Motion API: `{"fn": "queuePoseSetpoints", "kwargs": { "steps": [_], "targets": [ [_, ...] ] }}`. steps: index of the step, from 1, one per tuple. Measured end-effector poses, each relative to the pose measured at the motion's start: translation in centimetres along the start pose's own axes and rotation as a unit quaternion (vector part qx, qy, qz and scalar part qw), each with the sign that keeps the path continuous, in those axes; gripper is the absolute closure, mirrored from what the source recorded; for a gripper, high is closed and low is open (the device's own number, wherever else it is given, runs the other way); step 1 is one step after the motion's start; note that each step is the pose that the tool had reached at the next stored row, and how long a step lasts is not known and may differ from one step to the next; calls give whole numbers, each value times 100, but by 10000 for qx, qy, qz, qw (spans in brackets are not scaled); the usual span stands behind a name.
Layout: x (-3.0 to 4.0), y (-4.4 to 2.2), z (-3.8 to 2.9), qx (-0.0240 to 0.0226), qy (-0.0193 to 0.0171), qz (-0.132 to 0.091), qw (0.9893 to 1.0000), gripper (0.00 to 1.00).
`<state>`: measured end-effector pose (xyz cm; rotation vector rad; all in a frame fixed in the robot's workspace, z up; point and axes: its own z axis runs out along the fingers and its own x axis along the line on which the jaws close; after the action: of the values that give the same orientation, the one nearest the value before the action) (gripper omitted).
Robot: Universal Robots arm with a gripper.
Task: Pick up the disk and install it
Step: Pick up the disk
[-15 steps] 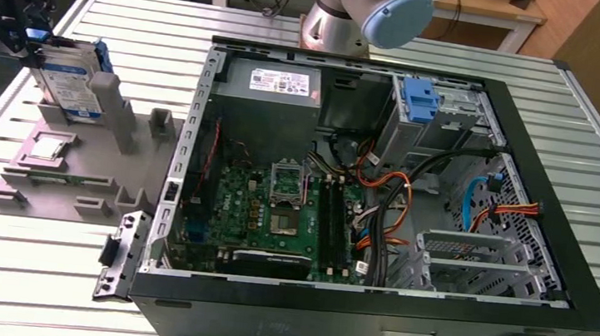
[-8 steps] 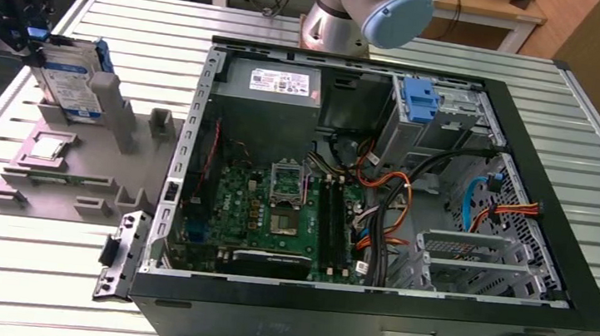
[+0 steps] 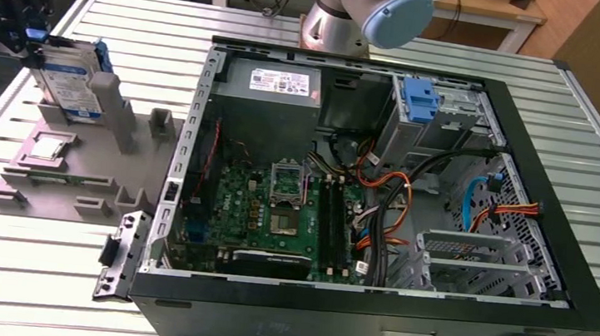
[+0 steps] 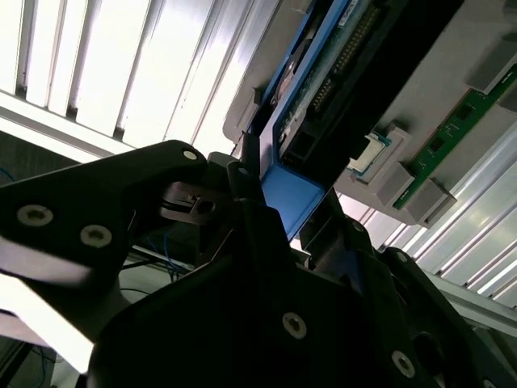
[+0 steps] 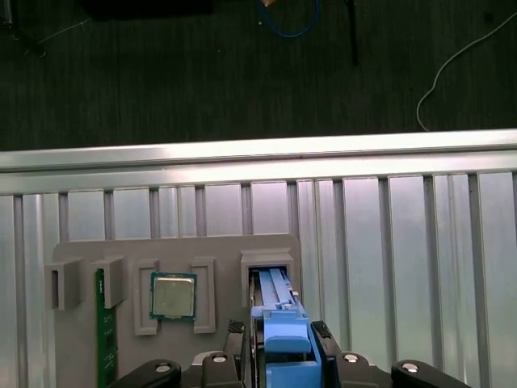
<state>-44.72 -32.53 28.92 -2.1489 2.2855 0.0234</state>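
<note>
silver disk [image 3: 74,86] upright in grey holder [image 3: 76,168], pincer [image 5: 279,333] clamping its blue end

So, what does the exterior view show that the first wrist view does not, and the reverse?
Exterior view: the open computer case, its motherboard and the arm's base. First wrist view: a blue cable on the dark floor and a green circuit board in the grey fixture. Both: the disk upright in that fixture, the end effector at it, the processor chip.
</note>
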Motion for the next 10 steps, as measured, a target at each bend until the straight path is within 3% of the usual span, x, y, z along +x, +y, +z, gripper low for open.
{"fn": "queuePoseSetpoints", "kwargs": {
  "steps": [10],
  "targets": [
    [0,-8,9,-1,-24,46,10000,55]
  ]
}}
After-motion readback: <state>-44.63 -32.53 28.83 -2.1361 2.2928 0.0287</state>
